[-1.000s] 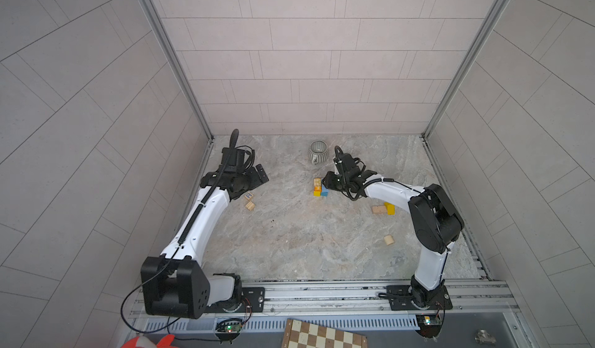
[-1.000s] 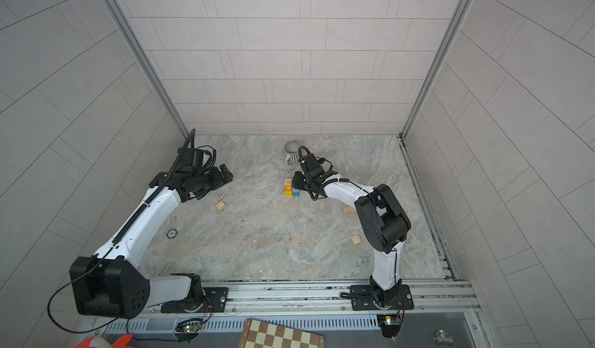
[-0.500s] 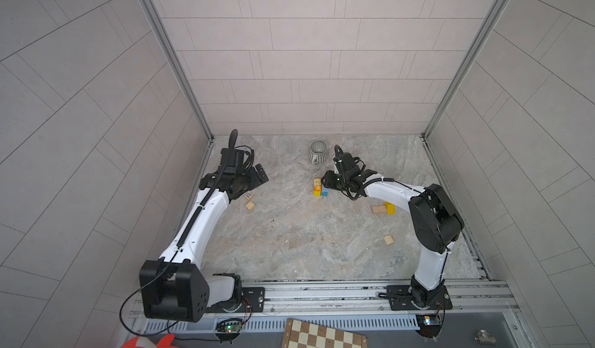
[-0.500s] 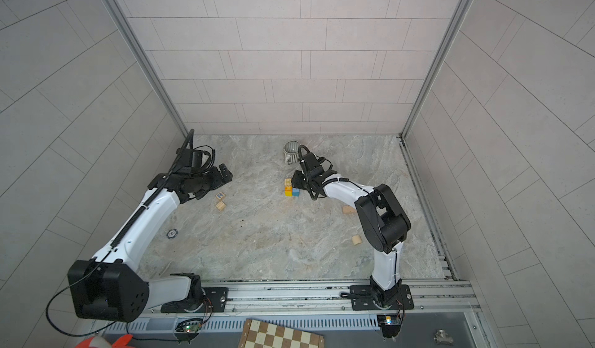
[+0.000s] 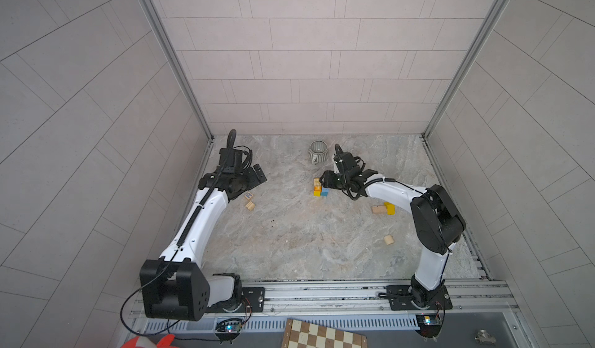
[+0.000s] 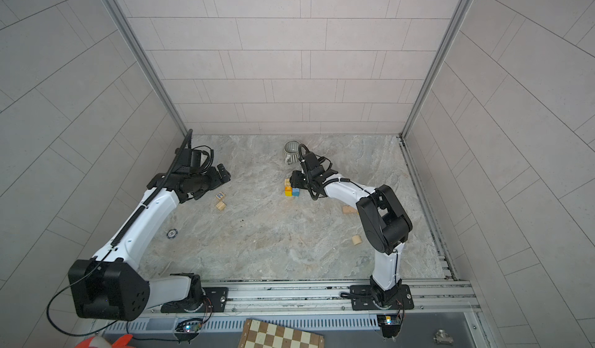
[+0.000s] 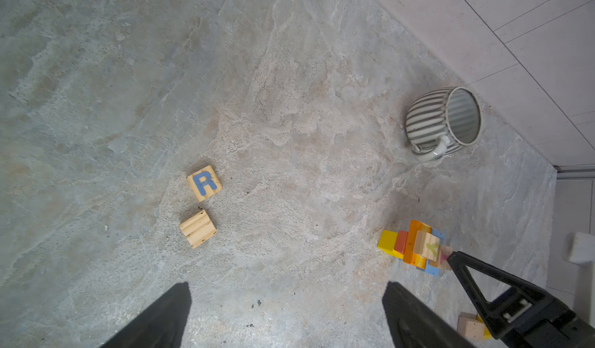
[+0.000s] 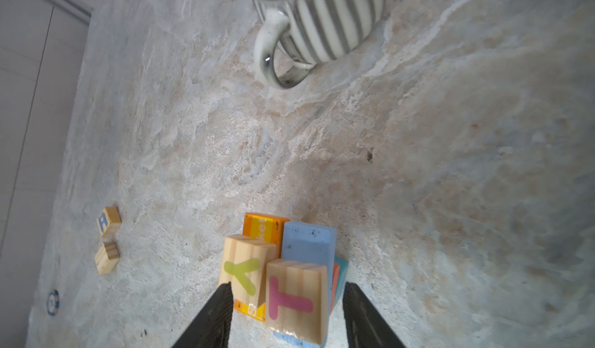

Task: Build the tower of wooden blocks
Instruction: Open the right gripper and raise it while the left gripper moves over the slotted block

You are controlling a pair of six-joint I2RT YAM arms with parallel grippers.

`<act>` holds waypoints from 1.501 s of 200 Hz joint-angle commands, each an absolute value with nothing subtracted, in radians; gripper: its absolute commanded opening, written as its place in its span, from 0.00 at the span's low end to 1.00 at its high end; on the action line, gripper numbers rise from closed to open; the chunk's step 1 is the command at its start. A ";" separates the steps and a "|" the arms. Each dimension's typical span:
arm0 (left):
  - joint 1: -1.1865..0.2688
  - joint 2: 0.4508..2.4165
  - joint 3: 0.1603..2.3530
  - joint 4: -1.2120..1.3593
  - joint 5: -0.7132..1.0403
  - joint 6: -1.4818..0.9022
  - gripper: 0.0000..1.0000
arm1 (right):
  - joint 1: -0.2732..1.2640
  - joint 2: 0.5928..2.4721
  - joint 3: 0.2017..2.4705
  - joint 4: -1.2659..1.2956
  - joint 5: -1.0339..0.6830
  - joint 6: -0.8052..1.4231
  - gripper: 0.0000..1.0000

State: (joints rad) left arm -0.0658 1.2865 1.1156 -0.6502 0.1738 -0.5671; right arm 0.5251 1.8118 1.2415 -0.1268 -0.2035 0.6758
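Releasing the T block (image 8: 294,301) onto the wood block tower (image 5: 318,188), mid-table near the striped mug (image 5: 317,151).
Right gripper (image 8: 286,286) jaws have widened clear of it, so 1 more block looks placed; left gripper (image 7: 288,285) hangs wide apart, empty.

Both top views look steeply down from high above the near edge of the tabletop (image 5: 289,240), from far off, and share almost the whole scene. The left wrist camera looks down from well above and behind the left end effector (image 7: 286,285); the wood block tower (image 7: 418,249) and the mug (image 7: 444,121) lie ahead of it. The right wrist camera sits low and close behind the right end effector (image 8: 288,283), with the tower at its tips and the mug beyond. Both wrist views share these.
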 commanded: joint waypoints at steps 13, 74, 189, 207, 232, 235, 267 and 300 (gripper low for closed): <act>-0.064 1.298 1.136 -0.685 0.127 -0.541 1.00 | 0.520 1.643 1.166 -0.095 -0.149 0.557 0.75; -0.065 1.328 1.191 -0.759 0.050 -0.510 1.00 | 0.456 1.436 1.024 -0.039 -0.028 0.529 0.99; -0.066 1.402 1.221 -0.826 -0.043 -0.494 1.00 | 0.383 1.283 0.975 -0.176 0.082 0.400 0.99; -0.066 1.436 1.239 -0.840 -0.042 -0.494 1.00 | 0.381 1.345 1.021 -0.238 0.074 0.406 0.99; -0.065 1.502 1.276 -0.871 -0.025 -0.486 1.00 | 0.380 1.398 1.028 -0.241 0.030 0.410 0.93; -0.065 1.512 1.281 -0.875 -0.025 -0.484 1.00 | 0.381 1.401 1.026 -0.242 0.031 0.411 0.92; -0.062 1.614 1.322 -0.928 -0.031 -0.451 0.89 | 0.378 1.416 1.018 -0.248 0.089 0.442 0.89; -0.060 1.684 1.321 -0.927 -0.049 -0.436 0.83 | 0.368 1.450 1.047 -0.283 0.040 0.453 0.86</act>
